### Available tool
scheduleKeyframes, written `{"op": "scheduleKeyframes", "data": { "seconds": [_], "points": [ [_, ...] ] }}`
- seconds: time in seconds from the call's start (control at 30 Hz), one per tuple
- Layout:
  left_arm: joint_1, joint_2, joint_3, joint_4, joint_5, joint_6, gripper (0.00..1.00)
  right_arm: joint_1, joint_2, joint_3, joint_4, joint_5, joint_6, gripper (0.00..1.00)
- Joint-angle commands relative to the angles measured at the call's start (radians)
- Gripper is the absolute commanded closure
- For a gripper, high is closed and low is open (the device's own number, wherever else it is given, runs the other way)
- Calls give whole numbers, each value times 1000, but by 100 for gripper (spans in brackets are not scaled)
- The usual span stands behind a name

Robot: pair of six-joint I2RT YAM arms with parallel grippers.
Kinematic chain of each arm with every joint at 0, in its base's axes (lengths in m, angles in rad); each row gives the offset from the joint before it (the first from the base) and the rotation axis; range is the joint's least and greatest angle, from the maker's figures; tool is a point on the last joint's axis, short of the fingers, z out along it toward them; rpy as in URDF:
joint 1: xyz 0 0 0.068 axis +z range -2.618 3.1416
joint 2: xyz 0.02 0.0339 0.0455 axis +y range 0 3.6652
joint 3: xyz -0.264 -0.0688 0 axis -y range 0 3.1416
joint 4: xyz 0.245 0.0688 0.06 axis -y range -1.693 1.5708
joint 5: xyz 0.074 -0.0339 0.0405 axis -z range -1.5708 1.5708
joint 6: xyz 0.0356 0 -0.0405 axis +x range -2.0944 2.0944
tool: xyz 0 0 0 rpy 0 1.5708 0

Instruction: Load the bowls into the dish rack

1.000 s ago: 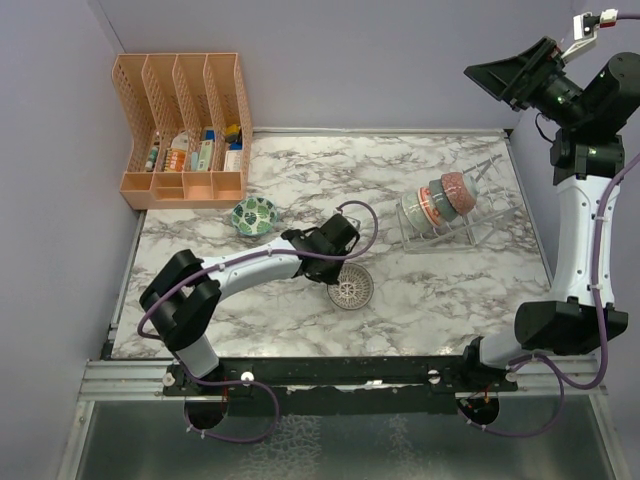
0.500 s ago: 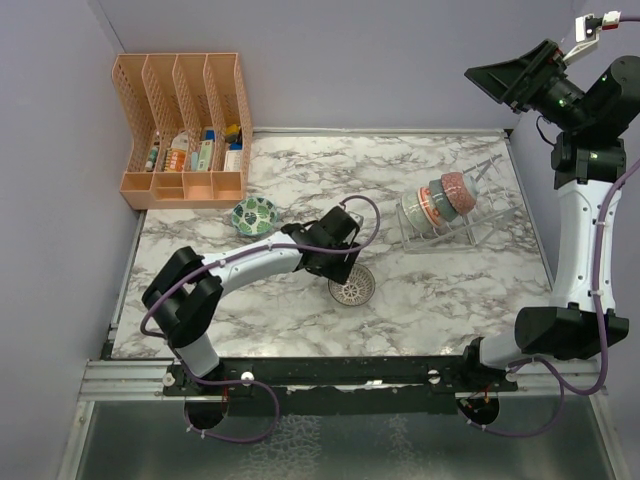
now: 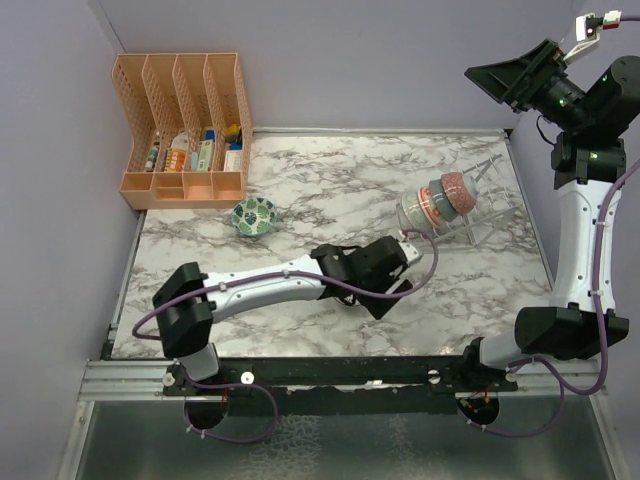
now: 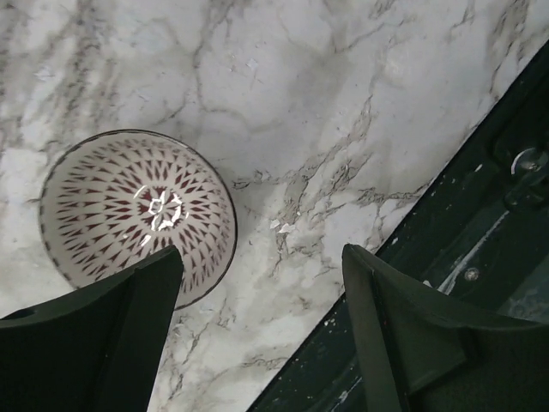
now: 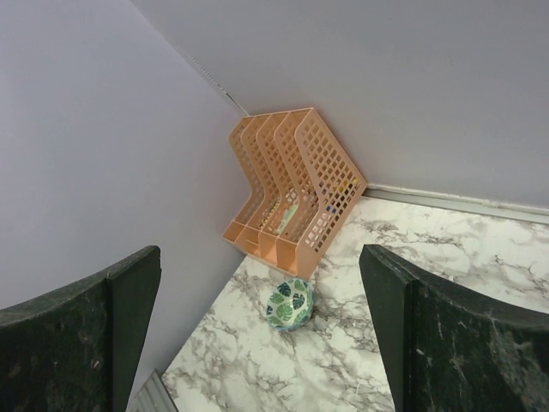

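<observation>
Light is bright, even and diffuse, falling from overhead. Shadows on the marble table (image 3: 300, 180) are soft and faint. A small glare spot sits at the centre of the lattice bowl (image 4: 103, 223). The left gripper (image 4: 262, 251) and right gripper (image 5: 259, 251) appear dark and slightly blurred up close; the top view is sharp.

White red-lattice bowl (image 4: 137, 210); green-leaf bowl (image 3: 254, 215)

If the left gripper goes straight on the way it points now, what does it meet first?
The left gripper would probably meet the bare marble table first, just beside the lattice bowl; how far is unclear.
</observation>
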Motion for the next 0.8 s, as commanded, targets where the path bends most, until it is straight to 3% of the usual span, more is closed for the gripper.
{"op": "scheduleKeyframes", "data": {
  "seconds": [0.0, 0.27, 0.5, 0.6, 0.77],
  "points": [
    [-15, 149, 38, -35, 0, 36, 24, -6, -20, -11, 23, -10, -2, 0],
    [-15, 293, 88, -43, -130, 94, 33, -6, -9, 4, 15, -10, -8, 0],
    [-15, 288, 74, -59, -146, 89, 70, -6, 1, 15, 10, -3, -11, 0],
    [-15, 269, 73, -85, -148, 78, 100, -6, 6, 16, 8, 0, -12, 0],
    [1, 232, 141, -121, -89, 65, 100, -6, 14, 30, 9, 3, -9, 0]
  ]
}}
